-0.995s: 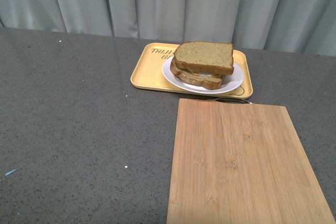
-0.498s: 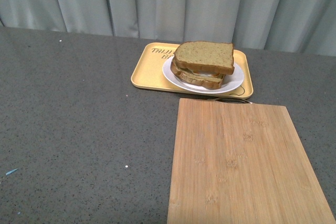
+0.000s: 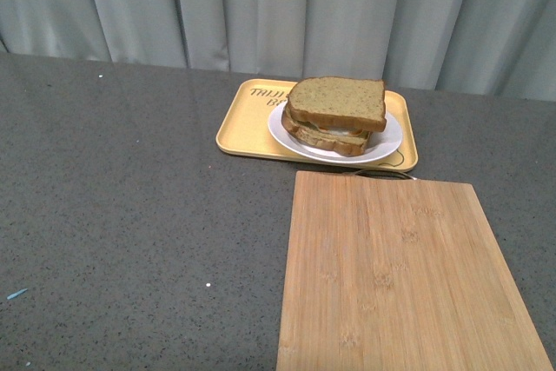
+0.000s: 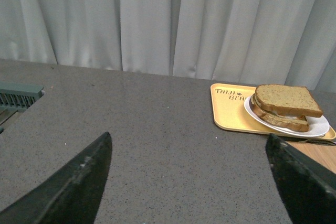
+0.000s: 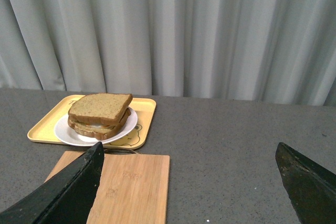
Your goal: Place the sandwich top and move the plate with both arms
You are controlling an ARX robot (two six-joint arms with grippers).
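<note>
The sandwich top point(image 3: 337, 101) already sits on the stacked sandwich, on the white plate point(image 3: 382, 142) inside the yellow tray point(image 3: 239, 123), upper centre of the front view, just beyond the wooden board point(image 3: 404, 275) on the grey worktop point(image 3: 130, 215). Both claws stand wide and hold nothing, the left claw point(image 4: 189, 179) and right claw point(image 5: 191, 187) well back from the plate. So placing looks done, and I judge moving the plate is done too, with no claw needing to reach in next.
</note>
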